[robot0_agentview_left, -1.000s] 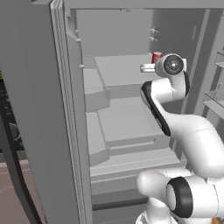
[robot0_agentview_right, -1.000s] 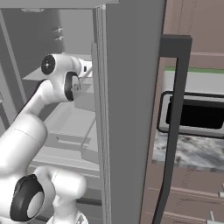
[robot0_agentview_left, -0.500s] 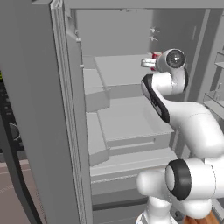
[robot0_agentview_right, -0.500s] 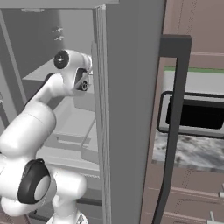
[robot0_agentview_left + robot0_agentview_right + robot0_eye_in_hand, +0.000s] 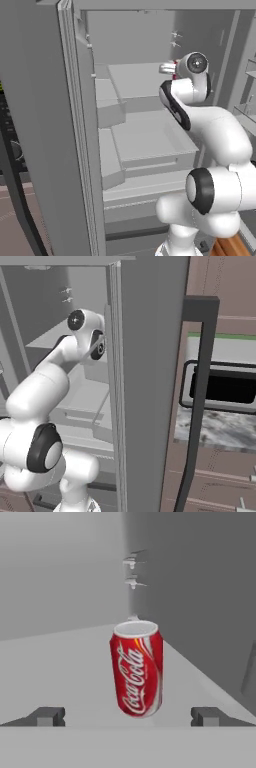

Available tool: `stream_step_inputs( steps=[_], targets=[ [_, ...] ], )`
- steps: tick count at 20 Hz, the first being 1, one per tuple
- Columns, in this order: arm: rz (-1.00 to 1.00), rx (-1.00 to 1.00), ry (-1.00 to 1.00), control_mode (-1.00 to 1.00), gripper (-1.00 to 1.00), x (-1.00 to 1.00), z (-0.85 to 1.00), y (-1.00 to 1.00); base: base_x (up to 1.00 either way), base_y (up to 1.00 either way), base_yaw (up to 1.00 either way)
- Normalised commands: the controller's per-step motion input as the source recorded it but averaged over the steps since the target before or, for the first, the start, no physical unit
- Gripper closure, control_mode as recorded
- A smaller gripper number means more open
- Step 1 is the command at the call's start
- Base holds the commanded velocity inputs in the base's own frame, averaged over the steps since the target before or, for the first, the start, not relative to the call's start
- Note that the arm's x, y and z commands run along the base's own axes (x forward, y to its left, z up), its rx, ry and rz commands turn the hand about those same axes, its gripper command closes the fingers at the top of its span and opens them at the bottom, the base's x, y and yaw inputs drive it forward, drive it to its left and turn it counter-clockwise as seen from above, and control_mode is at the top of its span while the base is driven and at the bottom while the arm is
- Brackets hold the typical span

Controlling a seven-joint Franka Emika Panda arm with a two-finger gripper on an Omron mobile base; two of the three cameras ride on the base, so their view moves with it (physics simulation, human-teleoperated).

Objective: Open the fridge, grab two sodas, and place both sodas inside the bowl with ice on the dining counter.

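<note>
On my right base view I see a black microwave (image 5: 227, 387) with a pale frame sitting on a marbled worktop (image 5: 215, 431), at its back edge against the wall. Brown cabinets (image 5: 220, 478) run below that worktop, and a brown upper cabinet (image 5: 225, 291) hangs above the microwave. In the left base view, a strip of wooden floor (image 5: 231, 246) shows at the bottom right corner.
</note>
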Motion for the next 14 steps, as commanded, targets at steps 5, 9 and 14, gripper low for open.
stream_step_inputs(
  steps=[5, 9, 14],
  targets=[
    [0.00, 0.00, 0.00, -1.00, -1.00, 0.22, 0.00, -0.10, 0.00, 0.00, 0.00],
    [0.00, 0.00, 0.00, -1.00, -1.00, 0.18, 0.00, -0.12, 0.00, 0.00, 0.00],
    [0.00, 0.00, 0.00, -1.00, -1.00, 0.13, 0.00, -0.11, 0.00, 0.00, 0.00]
  ],
)
